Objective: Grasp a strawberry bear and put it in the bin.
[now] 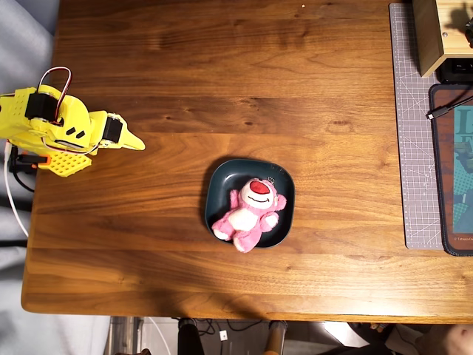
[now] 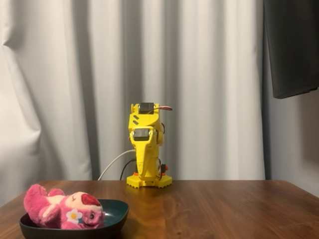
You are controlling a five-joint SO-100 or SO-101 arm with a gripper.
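Observation:
The pink strawberry bear (image 1: 250, 210) lies on its back in the dark teal bin (image 1: 222, 180) near the middle of the wooden table, one leg over the bin's left rim. In the fixed view the bear (image 2: 62, 210) rests in the bin (image 2: 113, 214) at the lower left. My yellow gripper (image 1: 137, 144) is folded back at the table's left edge, far from the bin, its fingers together and holding nothing. In the fixed view the arm (image 2: 145, 149) stands folded at the far side of the table and the fingertips are hard to make out.
A grey cutting mat (image 1: 414, 126) lies along the right edge of the table with a dark tablet-like pad (image 1: 452, 170), a cable and a wooden box (image 1: 440, 33). White curtains hang behind the arm in the fixed view.

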